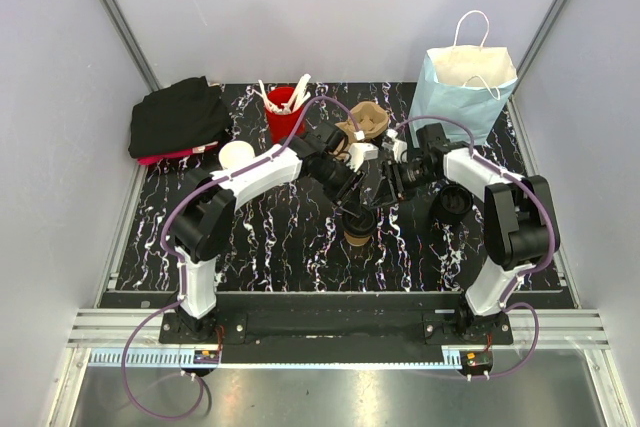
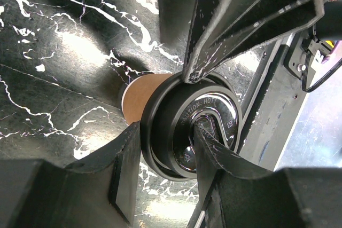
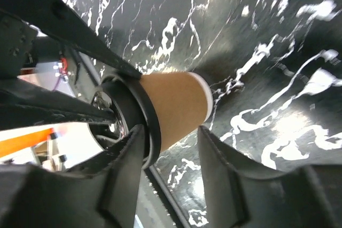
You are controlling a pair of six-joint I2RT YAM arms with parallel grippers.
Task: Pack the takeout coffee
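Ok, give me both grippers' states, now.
Left gripper: shut on the lidded coffee cup.
Right gripper: opening, holding nothing.

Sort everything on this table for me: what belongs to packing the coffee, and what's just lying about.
Belongs to the job: coffee cup, black lid on it, left pincer gripping it, blue paper bag (probably where it goes).
Lying about: red cup of utensils, brown cup carrier, black cloth, white round thing beside the cloth.
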